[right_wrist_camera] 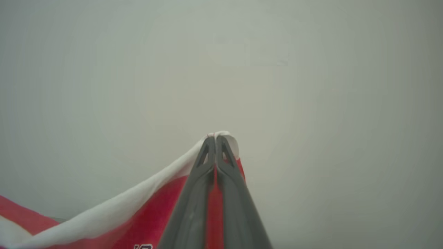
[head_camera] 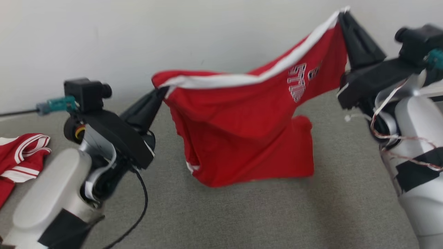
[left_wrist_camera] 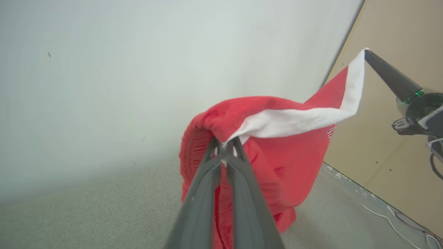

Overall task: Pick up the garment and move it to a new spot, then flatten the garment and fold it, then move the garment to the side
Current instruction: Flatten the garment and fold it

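Two red garments, held garment (head_camera: 242,138), lying garment (head_camera: 20,155), two finger pairs, left fingers (head_camera: 145,107), right fingers (head_camera: 358,41)

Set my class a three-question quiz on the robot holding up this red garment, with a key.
1. True or false: the left gripper and right gripper both pinch the red garment by its white band.
2. In the head view, which gripper holds its end higher? A left, B right.
3. What lies on the grey surface at the far left?
Key: 1 true; 2 B; 3 a second red-and-white garment.
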### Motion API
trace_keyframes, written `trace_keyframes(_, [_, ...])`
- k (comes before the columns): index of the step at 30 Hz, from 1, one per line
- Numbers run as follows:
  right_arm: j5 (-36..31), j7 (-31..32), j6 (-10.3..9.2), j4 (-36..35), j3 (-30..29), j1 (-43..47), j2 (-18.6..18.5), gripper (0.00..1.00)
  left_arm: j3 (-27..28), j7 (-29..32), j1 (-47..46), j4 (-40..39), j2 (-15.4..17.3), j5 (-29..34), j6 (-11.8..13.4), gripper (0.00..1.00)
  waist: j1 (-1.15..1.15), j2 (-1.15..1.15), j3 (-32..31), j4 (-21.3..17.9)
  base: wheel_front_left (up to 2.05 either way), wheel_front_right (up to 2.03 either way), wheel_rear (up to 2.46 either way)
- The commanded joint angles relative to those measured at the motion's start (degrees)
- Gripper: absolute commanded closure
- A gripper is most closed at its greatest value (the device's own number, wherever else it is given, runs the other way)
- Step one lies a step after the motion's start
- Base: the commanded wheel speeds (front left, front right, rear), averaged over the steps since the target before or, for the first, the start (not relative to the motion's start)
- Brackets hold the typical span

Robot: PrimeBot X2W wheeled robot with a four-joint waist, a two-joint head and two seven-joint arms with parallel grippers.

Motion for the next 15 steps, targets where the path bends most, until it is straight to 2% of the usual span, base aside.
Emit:
trace_keyframes(1, [-0.77,0.23,0.05,-0.53,-0.42,-1.26,-0.12,1.0,0.12,0.68,-1.0,0.06,0.26,-0.7,0.14,1.0,0.0,0.0,0.17,-0.43,0.0,0.0,0.0])
trace_keyframes(7, [-3.22,2.52,0.05,-2.9,-0.69,-4.92,-0.66,1.0,1.51,3.3,-4.53,0.53,0.17,-3.42,0.33,1.0,0.0,0.0,0.19,-1.3,0.0,0.0,0.0])
trace_keyframes(15, [-3.32,5.15,0.05,-5.33,0.82,-6.81,-1.86,1.0,2.04,6.44,-6.46,-0.07,-0.52,-6.16,1.43,1.0,0.0,0.0,0.6,-2.22,0.0,0.0,0.0])
